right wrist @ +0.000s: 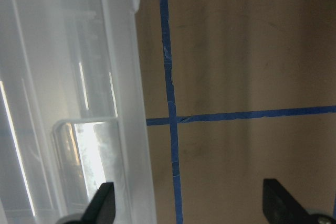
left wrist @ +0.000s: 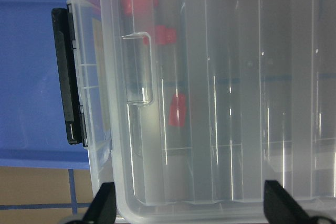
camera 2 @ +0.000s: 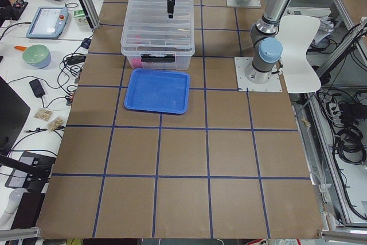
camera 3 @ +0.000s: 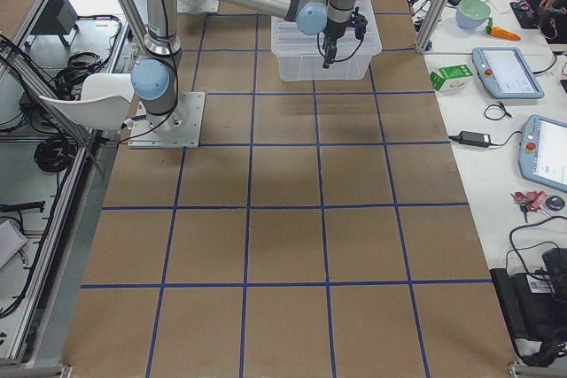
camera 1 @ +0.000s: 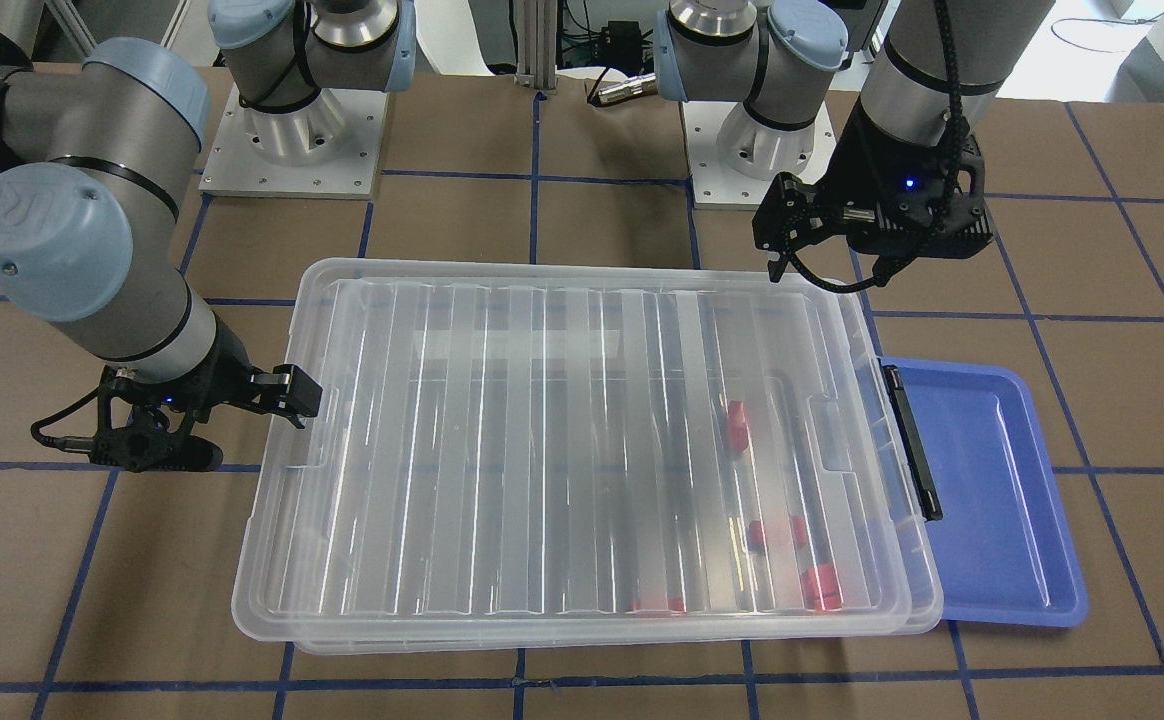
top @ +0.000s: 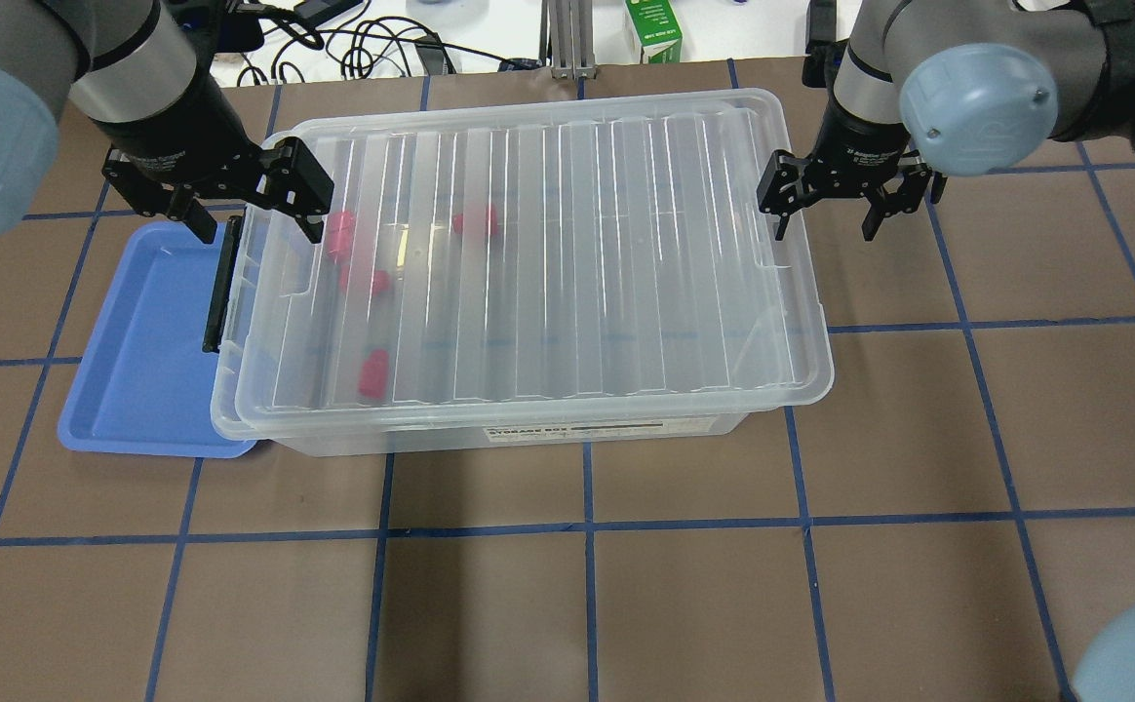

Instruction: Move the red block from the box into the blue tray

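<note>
Here the red blocks (top: 338, 236) lie under the lid (top: 577, 244) at the left end of the box (top: 528, 434), right below the left gripper (top: 257, 222), which hangs open beside the tray (top: 138, 370). The right gripper (top: 824, 229), also open, hovers at the box's right end, well apart from them, so the left arm is nearer.

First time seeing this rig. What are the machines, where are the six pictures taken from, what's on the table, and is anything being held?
Two robot arms work at a taped brown table. The views: one facing the robot, one over its shoulders, one from each table end, one on each wrist. A clear box, its lid on, holds several red blocks. A blue tray sits beside its black latch. The left gripper and right gripper hover open over opposite ends of the box, holding nothing.
</note>
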